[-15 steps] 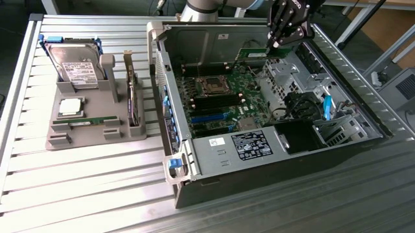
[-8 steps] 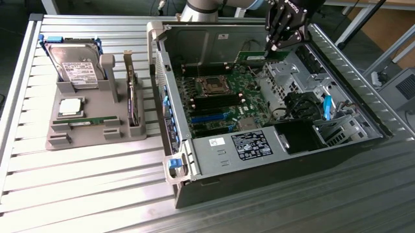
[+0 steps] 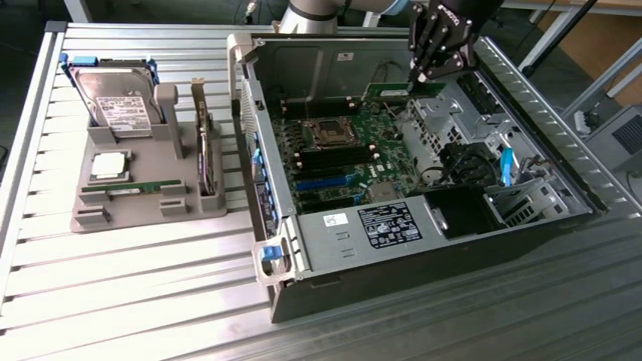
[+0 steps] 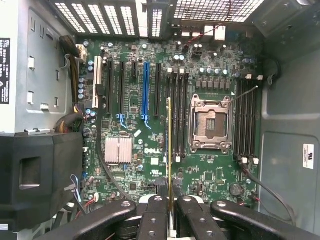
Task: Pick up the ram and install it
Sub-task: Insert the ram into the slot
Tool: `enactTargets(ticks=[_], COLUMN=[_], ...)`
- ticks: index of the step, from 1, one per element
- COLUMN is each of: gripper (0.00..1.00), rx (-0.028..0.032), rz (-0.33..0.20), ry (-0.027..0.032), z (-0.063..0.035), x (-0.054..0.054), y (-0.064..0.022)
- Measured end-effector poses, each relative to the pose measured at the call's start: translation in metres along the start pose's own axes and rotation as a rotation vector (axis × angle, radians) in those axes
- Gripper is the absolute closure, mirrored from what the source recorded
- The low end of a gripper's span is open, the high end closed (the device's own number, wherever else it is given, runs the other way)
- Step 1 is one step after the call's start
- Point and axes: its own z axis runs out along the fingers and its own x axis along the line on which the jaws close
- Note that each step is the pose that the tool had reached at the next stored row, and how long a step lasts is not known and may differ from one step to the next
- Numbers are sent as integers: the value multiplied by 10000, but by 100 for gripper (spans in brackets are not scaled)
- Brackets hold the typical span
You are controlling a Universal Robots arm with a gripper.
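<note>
1. Your gripper is pinching the ram, fingers clamped on the board.
2. The ram is up in the air over the open case, about 1 o'clock from the CPU socket in the exterior view.
3. In the wrist view it hangs edge-on above the motherboard, near the slots beside the socket.
4. The tray sits at 9 o'clock from the case.

You have free room through the open side of the case, above the motherboard, where your end effector hangs gripping the ram. The case wall rises on the exterior view's left. The power supply, black shroud and drive cage crowd the near end. Loose cables lie beside the board. The table in front is bare.
</note>
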Motion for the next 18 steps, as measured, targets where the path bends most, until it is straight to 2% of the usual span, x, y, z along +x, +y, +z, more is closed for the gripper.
enactTargets(ticks=[12,18], gripper=[87,87], rx=[0,0], rz=[0,0], ry=[0,0], z=[75,156], x=[3,6], y=[-4,6])
